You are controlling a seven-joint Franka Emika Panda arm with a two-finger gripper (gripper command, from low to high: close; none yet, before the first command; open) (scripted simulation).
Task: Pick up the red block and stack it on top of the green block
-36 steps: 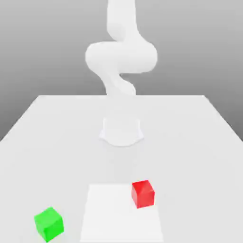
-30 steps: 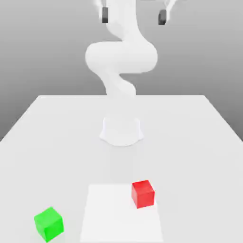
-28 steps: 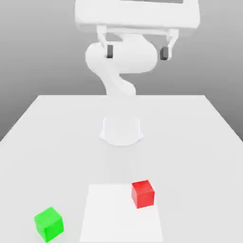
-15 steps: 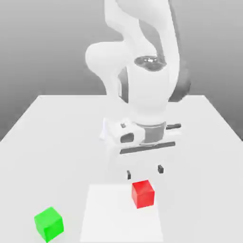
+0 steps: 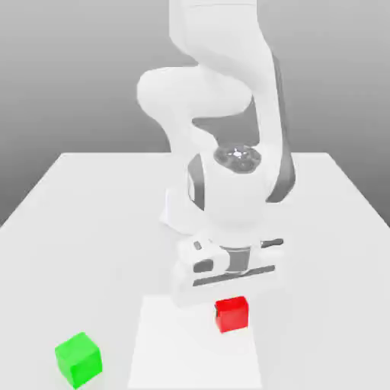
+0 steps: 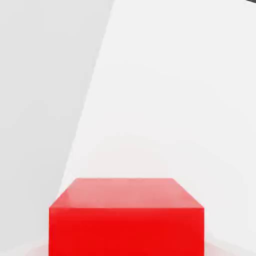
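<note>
Pale, smooth tabletop [image 5: 91,259] lies beneath the white two-finger gripper [image 5: 231,311], its fingers closed on the bright red matte cube [image 5: 234,316]; best to lift straight up, keeping it level.

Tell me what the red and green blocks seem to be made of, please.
The red block looks like smooth, matte plastic or painted wood: its flat faces carry one even colour, with no grain visible.

The green block looks much the same, evenly coloured with crisp edges. Looks alone can't settle which material either is.
</note>
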